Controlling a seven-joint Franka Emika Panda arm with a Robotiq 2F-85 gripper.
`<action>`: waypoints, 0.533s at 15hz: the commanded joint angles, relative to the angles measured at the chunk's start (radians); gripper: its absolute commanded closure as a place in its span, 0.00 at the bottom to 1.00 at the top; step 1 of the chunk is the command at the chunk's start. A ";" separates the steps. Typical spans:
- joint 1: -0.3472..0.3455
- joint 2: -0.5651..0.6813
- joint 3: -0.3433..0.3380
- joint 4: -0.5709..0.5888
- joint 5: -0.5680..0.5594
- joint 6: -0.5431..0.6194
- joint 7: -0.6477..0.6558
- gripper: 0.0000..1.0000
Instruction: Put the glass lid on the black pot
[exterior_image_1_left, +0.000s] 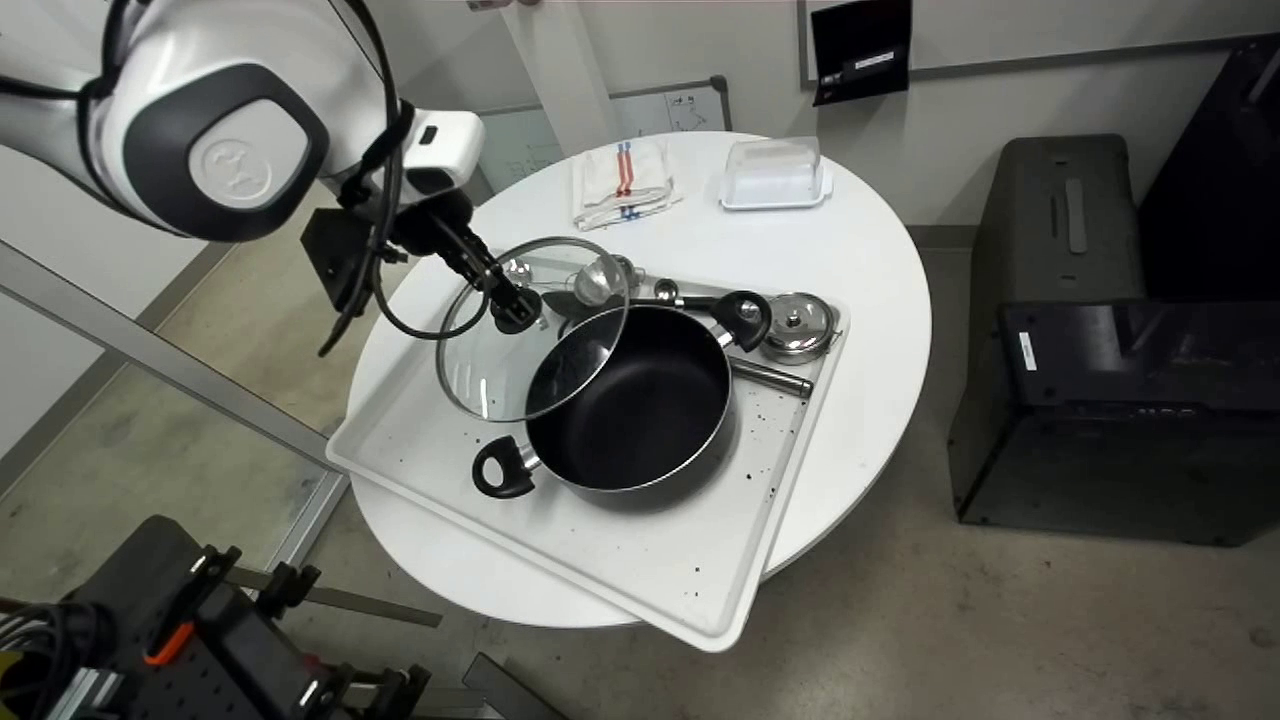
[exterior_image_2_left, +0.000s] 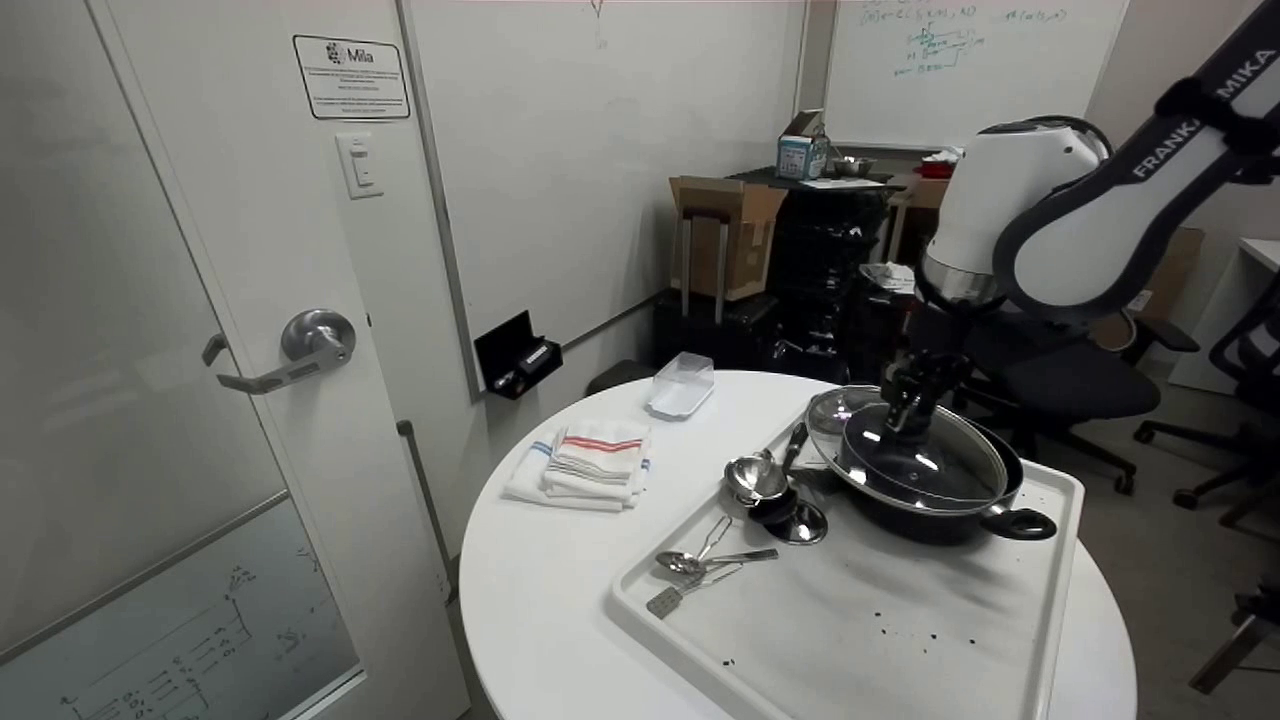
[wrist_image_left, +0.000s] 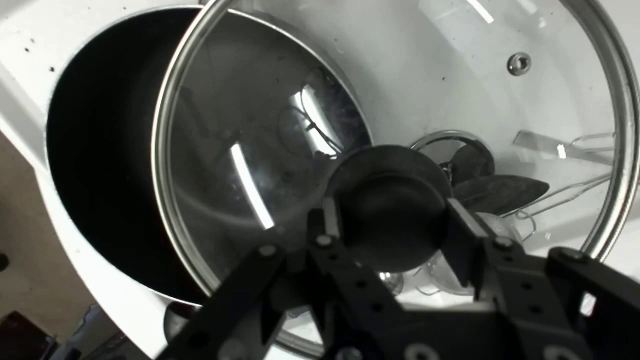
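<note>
The glass lid (exterior_image_1_left: 500, 378) has a thin metal rim and a black centre knob (wrist_image_left: 390, 215). My gripper (exterior_image_1_left: 515, 308) is shut on that knob, one finger on each side, as the wrist view shows (wrist_image_left: 387, 220). The lid hangs above the tray and overlaps only part of the black pot (exterior_image_1_left: 645, 400). In an exterior view the lid (exterior_image_2_left: 930, 465) looks somewhat tilted over the pot (exterior_image_2_left: 900, 518). In the wrist view the pot (wrist_image_left: 110, 160) lies open to the left, its interior partly seen through the glass. No contact between lid and pot can be made out.
The pot stands on a white tray (exterior_image_1_left: 560, 560) on a round table. Small shiny metal cups (exterior_image_2_left: 757, 480), small utensils (exterior_image_2_left: 700, 563) and a small lidded metal pan (exterior_image_1_left: 797, 325) share the tray. Folded towels (exterior_image_1_left: 625, 182) and a clear-lidded box (exterior_image_1_left: 772, 172) stand beyond it.
</note>
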 joint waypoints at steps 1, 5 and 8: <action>-0.031 0.052 -0.006 0.093 0.038 -0.058 0.041 0.75; -0.045 0.105 -0.026 0.149 0.054 -0.077 0.079 0.75; -0.054 0.138 -0.035 0.184 0.070 -0.098 0.103 0.75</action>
